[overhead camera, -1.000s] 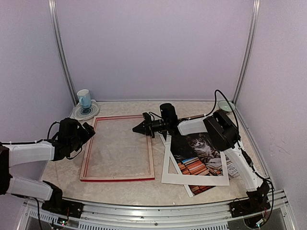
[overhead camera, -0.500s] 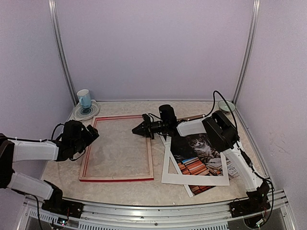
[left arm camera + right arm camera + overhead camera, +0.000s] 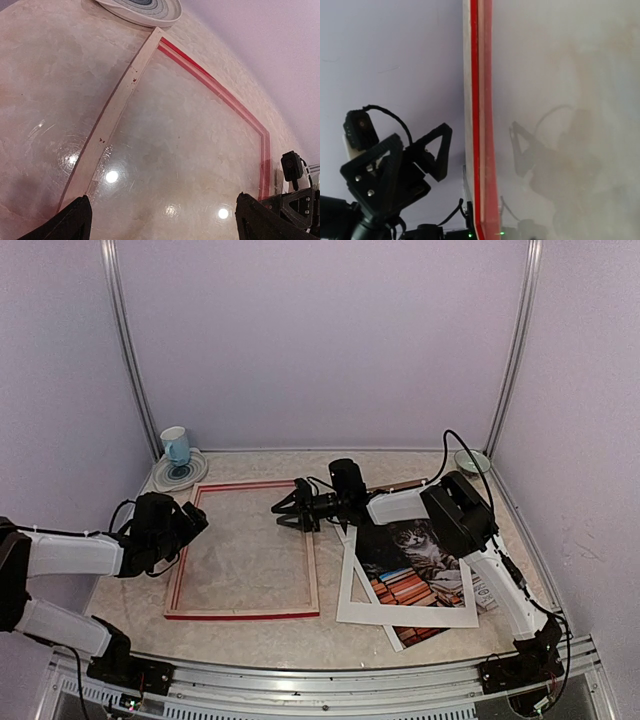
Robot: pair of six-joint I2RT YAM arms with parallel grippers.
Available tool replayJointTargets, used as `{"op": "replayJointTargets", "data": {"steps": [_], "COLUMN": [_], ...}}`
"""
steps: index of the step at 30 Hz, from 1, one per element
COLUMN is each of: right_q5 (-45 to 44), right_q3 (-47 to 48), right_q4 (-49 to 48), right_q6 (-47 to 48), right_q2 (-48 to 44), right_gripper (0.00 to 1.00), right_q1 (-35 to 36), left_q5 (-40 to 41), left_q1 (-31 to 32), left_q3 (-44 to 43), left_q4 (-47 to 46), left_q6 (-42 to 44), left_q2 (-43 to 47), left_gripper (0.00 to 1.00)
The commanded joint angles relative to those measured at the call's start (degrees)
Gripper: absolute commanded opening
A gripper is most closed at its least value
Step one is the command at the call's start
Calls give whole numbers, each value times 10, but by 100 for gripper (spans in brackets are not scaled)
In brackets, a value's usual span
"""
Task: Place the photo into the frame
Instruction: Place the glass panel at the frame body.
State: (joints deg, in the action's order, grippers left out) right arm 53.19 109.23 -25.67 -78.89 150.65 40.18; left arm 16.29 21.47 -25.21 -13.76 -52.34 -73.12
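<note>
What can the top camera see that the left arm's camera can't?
Only the top view shows the photo of the cat, the white mat and the blue cup. Only the left wrist view shows bright light spots shining inside the frame. Both show the frame, the striped plate and the right claw.

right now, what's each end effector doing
left end effector: open, holding nothing
right end effector: open, holding nothing, over the frame at its right rail

Robot lab booth (plain lilac walls (image 3: 320,340), aluminium corner posts (image 3: 128,350)) around a marbled table (image 3: 250,635).
</note>
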Motion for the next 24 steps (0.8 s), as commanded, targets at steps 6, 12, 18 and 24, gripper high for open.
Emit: {"op": "replayJointTargets", "data": {"steps": [6,12,18,24], "right_q5": [-1,-6,-12,-8], "right_q3": [23,34,50,52], "right_q4": [41,80,107,95], "right_q6": [32,57,72,64], "right_q2": [-6,-13,-9,-8], "right_gripper": [49,52,53,54], "right_q1": [6,7,7,7], "left_q5": [-52,-73,-101,-137], "left_q1": [-17,-24,-28,-30], "left_q3": [14,15,24,29], "left_q4": [-59,-73,-105,-143], "left_q6": [-21,-27,-38,-47], "left_q2": [-15,-24,-36,-58], "left_gripper": [99,99,99,99]}}
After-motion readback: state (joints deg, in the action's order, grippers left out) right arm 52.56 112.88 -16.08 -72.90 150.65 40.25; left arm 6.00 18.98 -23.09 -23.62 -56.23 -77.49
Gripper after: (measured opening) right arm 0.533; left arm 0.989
